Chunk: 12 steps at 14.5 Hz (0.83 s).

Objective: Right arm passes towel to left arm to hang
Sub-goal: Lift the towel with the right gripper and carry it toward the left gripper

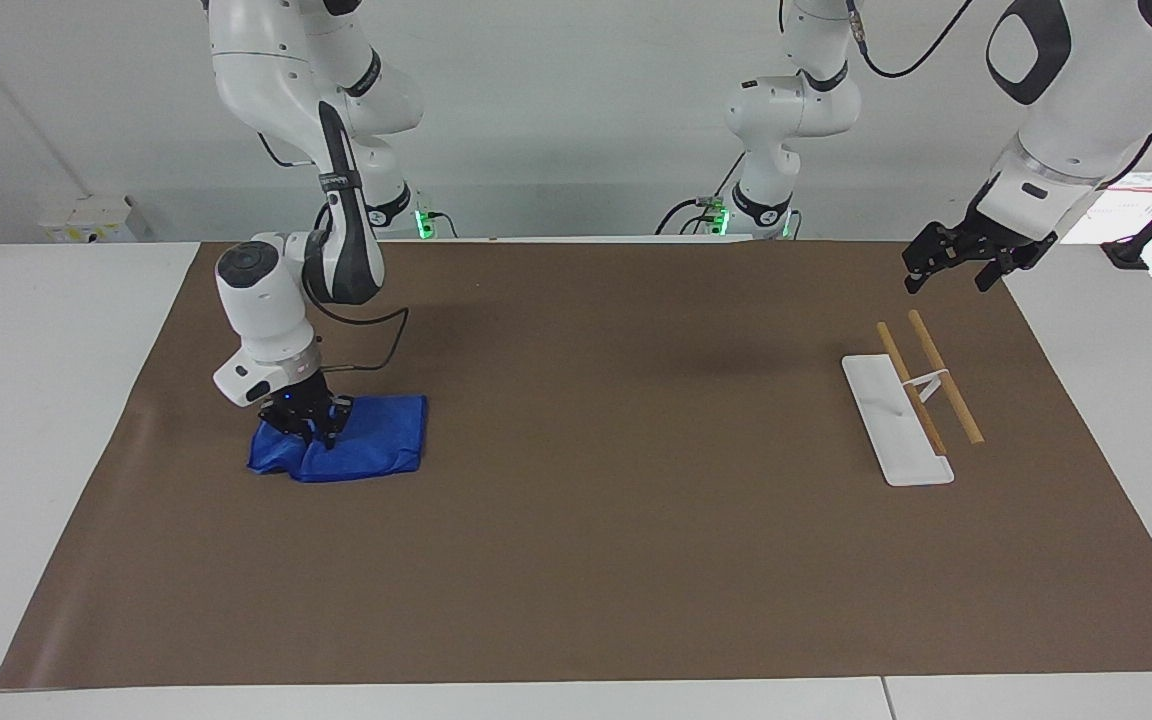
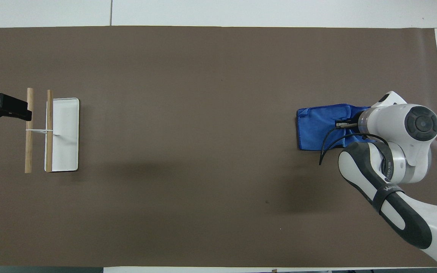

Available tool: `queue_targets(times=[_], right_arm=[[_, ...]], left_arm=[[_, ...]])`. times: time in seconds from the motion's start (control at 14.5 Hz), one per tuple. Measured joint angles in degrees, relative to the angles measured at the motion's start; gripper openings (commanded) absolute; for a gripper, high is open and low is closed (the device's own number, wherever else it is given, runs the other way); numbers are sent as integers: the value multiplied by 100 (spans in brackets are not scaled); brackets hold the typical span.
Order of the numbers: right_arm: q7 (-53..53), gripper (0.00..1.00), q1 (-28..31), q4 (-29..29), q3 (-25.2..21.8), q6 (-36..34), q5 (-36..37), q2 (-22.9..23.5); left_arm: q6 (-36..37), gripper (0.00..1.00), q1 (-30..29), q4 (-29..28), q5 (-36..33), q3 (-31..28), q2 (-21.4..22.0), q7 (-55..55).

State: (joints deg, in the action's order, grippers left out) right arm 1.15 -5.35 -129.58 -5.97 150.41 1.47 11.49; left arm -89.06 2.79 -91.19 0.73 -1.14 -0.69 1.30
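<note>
The blue towel (image 1: 366,445) lies bunched on the brown mat at the right arm's end of the table; it also shows in the overhead view (image 2: 317,127). My right gripper (image 1: 311,428) is down on the towel's end toward the right arm's side, fingers closing on a gathered fold; in the overhead view (image 2: 341,124) the white wrist covers that end. My left gripper (image 1: 954,262) is open and empty, waiting in the air over the mat's edge beside the rack; it shows in the overhead view (image 2: 4,107) too.
A white rack base (image 1: 894,420) with two wooden rails (image 1: 944,375) stands at the left arm's end of the table; the overhead view shows the base (image 2: 65,134) too. The brown mat (image 1: 596,560) covers the table between towel and rack.
</note>
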Motion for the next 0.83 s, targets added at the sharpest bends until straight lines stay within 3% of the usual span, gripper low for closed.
queue_targets(times=[0.21, 0.55, 0.83], right_arm=[[-215, 0, -126, 263, 3, -733, 0, -47], [-256, 0, -130, 1205, 3, -2237, -51, -413], [-722, 0, -146, 1987, 142, -3033, -902, -556]], left_arm=[[0, 100, 0, 0, 0, 0, 0, 0], [0, 100, 0, 0, 0, 0, 0, 0], [0, 100, 0, 0, 0, 0, 0, 0]])
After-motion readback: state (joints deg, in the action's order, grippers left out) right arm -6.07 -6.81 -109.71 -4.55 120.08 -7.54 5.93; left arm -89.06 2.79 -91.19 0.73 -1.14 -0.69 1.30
